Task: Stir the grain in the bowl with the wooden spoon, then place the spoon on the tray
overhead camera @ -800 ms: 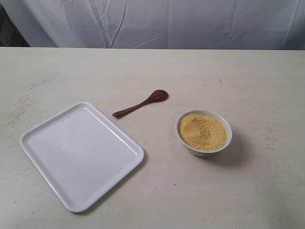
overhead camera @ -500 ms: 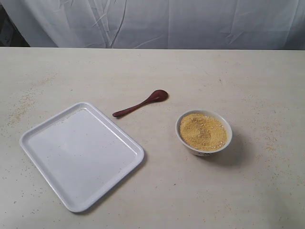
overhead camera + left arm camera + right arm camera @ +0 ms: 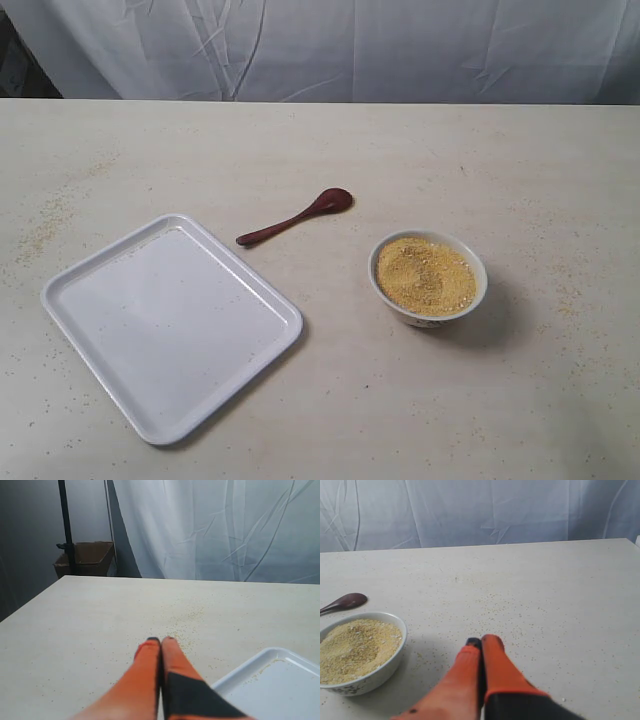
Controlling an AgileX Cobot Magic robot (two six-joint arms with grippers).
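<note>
Wooden spoon [image 3: 297,217] lies flat on table [image 3: 450,160], mid-scene, head toward far right, handle tip just beside far corner of tray [image 3: 170,325] (glossy white, at left). Bowl [image 3: 430,318] sits right of spoon, nearer, filled with grain [image 3: 425,275]; dark marks on its wall, perhaps a pattern. Stray granules dot tabletop. Left gripper [image 3: 160,641]: orange fingers pressed together, nothing between, beside tray's edge. Right gripper [image 3: 482,641]: likewise closed, empty, near bowl.
</note>
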